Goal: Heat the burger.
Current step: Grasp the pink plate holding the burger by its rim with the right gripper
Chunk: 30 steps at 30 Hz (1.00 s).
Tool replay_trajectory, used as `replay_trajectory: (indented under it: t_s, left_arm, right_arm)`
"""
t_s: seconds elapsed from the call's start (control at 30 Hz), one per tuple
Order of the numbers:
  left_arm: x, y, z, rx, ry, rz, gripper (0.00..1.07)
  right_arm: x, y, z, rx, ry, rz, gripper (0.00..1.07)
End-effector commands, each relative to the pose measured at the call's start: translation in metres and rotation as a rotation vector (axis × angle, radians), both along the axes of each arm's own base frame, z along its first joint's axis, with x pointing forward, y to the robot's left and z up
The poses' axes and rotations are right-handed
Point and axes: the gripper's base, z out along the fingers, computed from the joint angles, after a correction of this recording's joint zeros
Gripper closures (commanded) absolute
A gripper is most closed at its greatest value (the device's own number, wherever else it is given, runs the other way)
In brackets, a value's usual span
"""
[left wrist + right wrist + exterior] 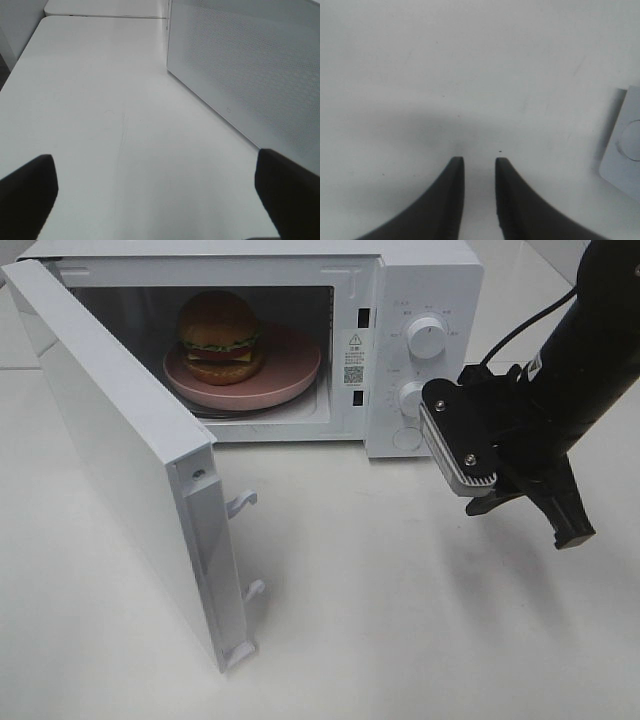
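The burger (220,335), with a glossy brown bun, green lettuce and red and yellow layers, sits on a pink plate (295,365) inside the white microwave (420,280). The microwave door (110,440) is swung wide open toward the front left. My right gripper (572,532) hangs over the table to the right of the microwave, below its knobs. In the right wrist view that gripper (479,162) has its dark fingers a narrow gap apart with nothing between them. My left gripper (156,157) stands wide open and empty over bare table, with the microwave's perforated open door (250,65) beside it.
Two knobs (426,338) are on the microwave's control panel. The open door and its latch hooks (240,505) jut out over the table's left front. A corner of the microwave's panel (625,150) shows in the right wrist view. A table seam (105,16) runs at the far end.
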Motion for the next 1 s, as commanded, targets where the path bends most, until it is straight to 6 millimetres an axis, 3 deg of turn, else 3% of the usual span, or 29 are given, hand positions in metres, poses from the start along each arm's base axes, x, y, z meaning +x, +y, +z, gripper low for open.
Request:
replay_trajectory:
  t_s: [0.03, 0.1, 0.17, 0.2, 0.27, 0.37, 0.77, 1.0]
  left_arm:
    - [0.0, 0.0, 0.0, -0.006, -0.012, 0.001, 0.07]
    - [0.0, 0.0, 0.0, -0.006, -0.012, 0.001, 0.07]
    - [0.0, 0.0, 0.0, -0.006, -0.012, 0.001, 0.07]
    - [0.0, 0.0, 0.0, -0.006, -0.012, 0.001, 0.07]
    - [0.0, 0.0, 0.0, -0.006, -0.012, 0.001, 0.07]
    - [0.0, 0.0, 0.0, -0.006, -0.012, 0.001, 0.07]
    - [0.0, 0.0, 0.0, -0.006, -0.012, 0.001, 0.07]
    - [0.0, 0.0, 0.0, -0.006, -0.012, 0.001, 0.07]
  right_arm:
    - [0.002, 0.003, 0.005, -0.011, -0.049, 0.034, 0.65]
    - [0.003, 0.003, 0.005, -0.015, -0.062, 0.041, 0.61]
    - [0.002, 0.013, 0.007, 0.014, -0.094, -0.002, 0.38]
    - [0.002, 0.013, 0.007, 0.014, -0.094, -0.002, 0.38]
    - [0.002, 0.022, 0.007, 0.038, -0.12, -0.053, 0.23]
    - [0.001, 0.029, 0.009, 0.043, -0.159, -0.069, 0.15]
    - [0.002, 0.049, 0.015, 0.04, -0.268, 0.037, 0.17]
    - [0.025, 0.068, 0.029, 0.078, -0.33, 0.046, 0.18]
